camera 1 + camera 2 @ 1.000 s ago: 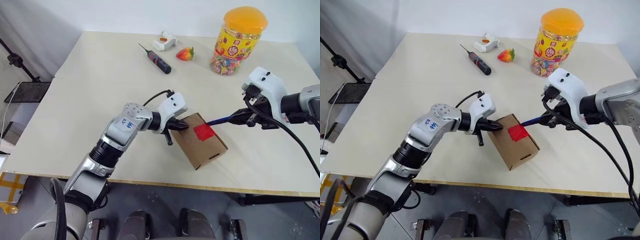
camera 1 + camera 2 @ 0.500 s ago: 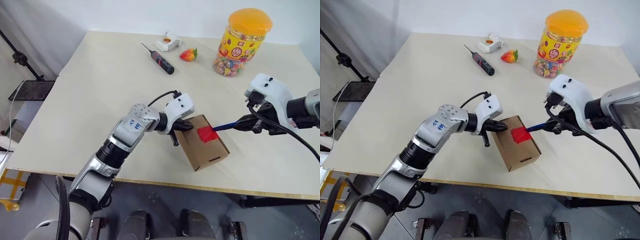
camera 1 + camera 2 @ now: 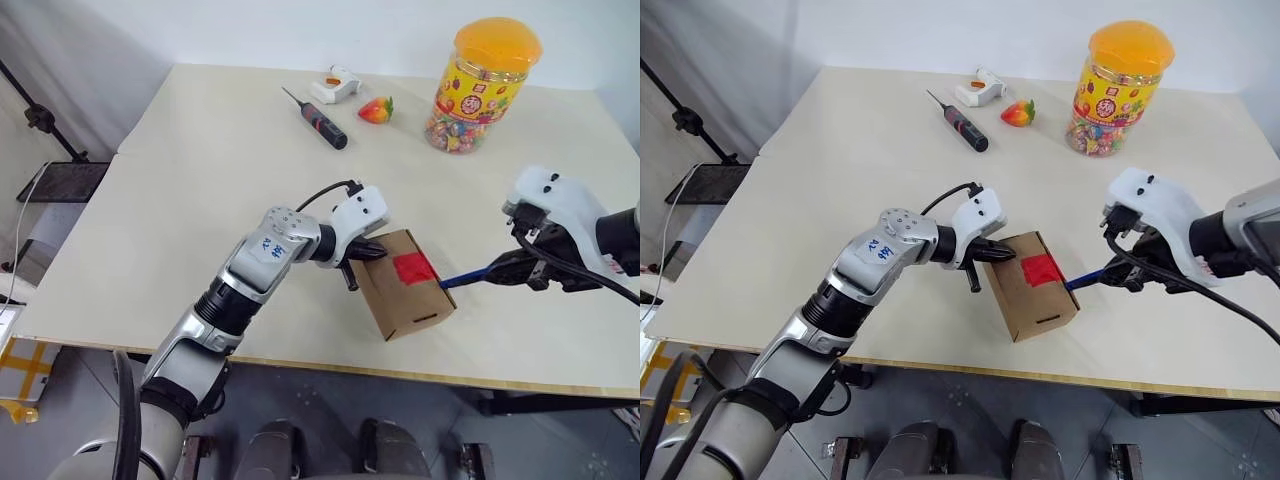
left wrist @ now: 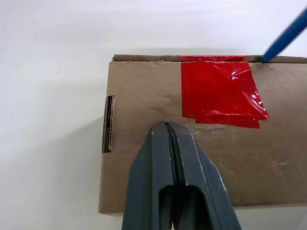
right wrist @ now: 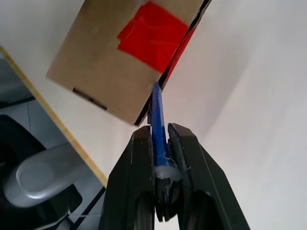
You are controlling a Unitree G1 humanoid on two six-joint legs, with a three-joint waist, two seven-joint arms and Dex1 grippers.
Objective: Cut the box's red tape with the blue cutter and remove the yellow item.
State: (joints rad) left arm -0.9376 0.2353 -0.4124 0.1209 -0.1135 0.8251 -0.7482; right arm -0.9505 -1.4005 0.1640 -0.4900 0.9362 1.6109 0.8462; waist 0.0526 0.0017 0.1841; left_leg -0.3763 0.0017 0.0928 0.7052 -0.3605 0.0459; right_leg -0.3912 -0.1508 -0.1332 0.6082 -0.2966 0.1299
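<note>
While left hand [image 3: 372, 252] stays, cutter [image 3: 470, 275] retreated

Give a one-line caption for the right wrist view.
Right gripper clamps the blue cutter, tip at the box edge beside the red tape.

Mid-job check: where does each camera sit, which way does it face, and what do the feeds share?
Left and right eye: on the head, looking forward and down at the table; both arms show.
Left wrist: along the shut left gripper pressed on the box.
Right wrist: along the right gripper clamping the blue cutter.
Shared: both wrist views show the red tape and the cutter's tip at the box's edge.
</note>
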